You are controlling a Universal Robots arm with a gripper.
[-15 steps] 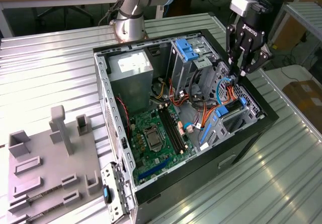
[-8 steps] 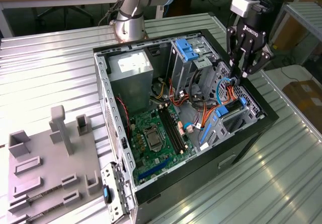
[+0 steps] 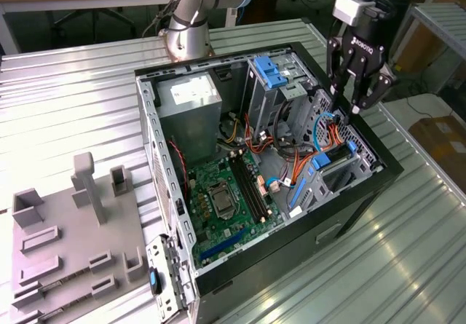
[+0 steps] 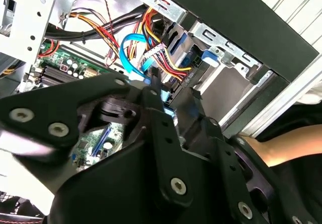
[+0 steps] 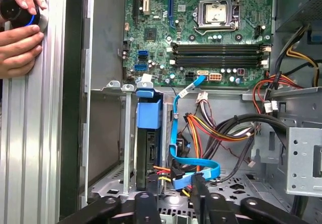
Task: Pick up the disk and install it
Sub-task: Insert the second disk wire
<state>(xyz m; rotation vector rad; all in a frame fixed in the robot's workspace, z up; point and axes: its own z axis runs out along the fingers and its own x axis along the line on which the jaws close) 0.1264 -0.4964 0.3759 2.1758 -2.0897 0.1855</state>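
Note:
The disk [image 5: 149, 151] stands on edge inside the drive cage of the open computer case [image 3: 378, 165], at the case's front wall. Its blue rail [image 5: 149, 107] faces the first wrist view and also shows in the exterior view as a blue rail [image 3: 321, 161]. My gripper [image 3: 354, 100] hovers just above that cage, over the case's edge on the exterior view's right. Its black fingertips [image 5: 144, 200] are apart, so my gripper [image 5: 171, 196] is open, with only cables in the gap. It does not touch the disk.
Orange, red and blue cables [image 5: 196, 148] crowd beside the disk. The motherboard [image 3: 226, 193], a grey power-supply box [image 3: 191, 98] and a blue bracket [image 3: 271, 69] fill the case. A grey fixture plate [image 3: 73, 236] lies on the exterior view's left. A person's hands [image 5: 20, 38] rest outside the case.

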